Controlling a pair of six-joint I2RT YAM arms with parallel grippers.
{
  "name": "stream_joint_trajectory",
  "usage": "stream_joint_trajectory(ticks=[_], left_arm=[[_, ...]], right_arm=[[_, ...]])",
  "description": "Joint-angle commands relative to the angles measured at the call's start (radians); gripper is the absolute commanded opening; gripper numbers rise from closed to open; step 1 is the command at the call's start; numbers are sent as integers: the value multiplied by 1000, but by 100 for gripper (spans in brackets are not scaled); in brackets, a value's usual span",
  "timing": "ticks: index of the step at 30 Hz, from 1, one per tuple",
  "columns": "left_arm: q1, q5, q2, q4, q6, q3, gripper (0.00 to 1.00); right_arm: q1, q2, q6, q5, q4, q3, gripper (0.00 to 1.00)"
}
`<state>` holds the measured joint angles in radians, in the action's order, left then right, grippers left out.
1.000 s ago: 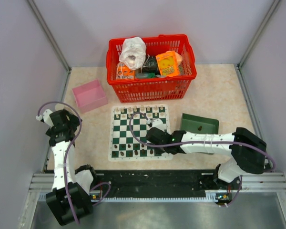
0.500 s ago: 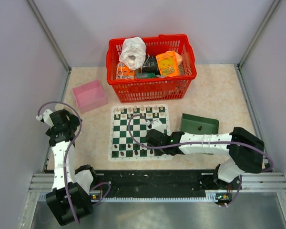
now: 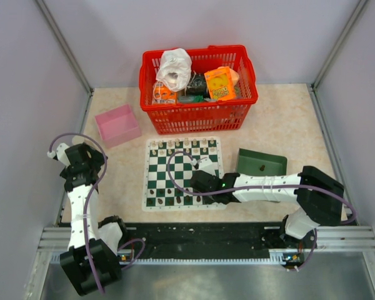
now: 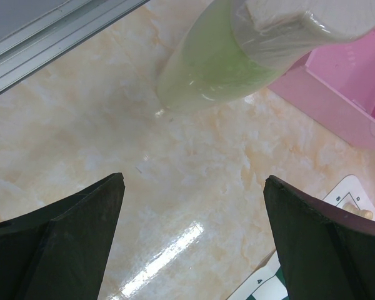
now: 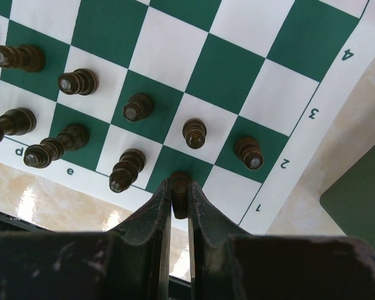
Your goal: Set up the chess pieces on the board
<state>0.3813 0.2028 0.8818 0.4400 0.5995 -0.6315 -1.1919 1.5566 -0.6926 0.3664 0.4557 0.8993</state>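
Note:
The green and white board lies in the middle of the table. Several dark chess pieces stand on its near two rows; cream pieces stand along its far edge. My right gripper is shut on a dark chess piece and holds it over a green square in the board's near row, next to a standing dark piece. In the top view the right gripper is over the board's near right part. My left gripper is open and empty over bare table left of the board.
A red basket of odds and ends stands behind the board. A pink box sits at the left, a dark green tray right of the board. A green and white bottle shows in the left wrist view.
My right gripper has moved a little left along the board's near edge with the dark piece in it. The left arm has not moved.

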Motion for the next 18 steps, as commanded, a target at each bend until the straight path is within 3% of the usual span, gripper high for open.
stream_joint_trajectory(ticks=[1, 15, 18], left_arm=[[7, 18, 3, -38, -10, -4, 99], [7, 21, 0, -34, -14, -5, 99], [7, 20, 0, -32, -14, -7, 99]], right_arm=[[-18, 16, -13, 22, -12, 32, 2], [-20, -23, -2, 0, -23, 33, 20], [-20, -47, -1, 6, -22, 33, 31]])
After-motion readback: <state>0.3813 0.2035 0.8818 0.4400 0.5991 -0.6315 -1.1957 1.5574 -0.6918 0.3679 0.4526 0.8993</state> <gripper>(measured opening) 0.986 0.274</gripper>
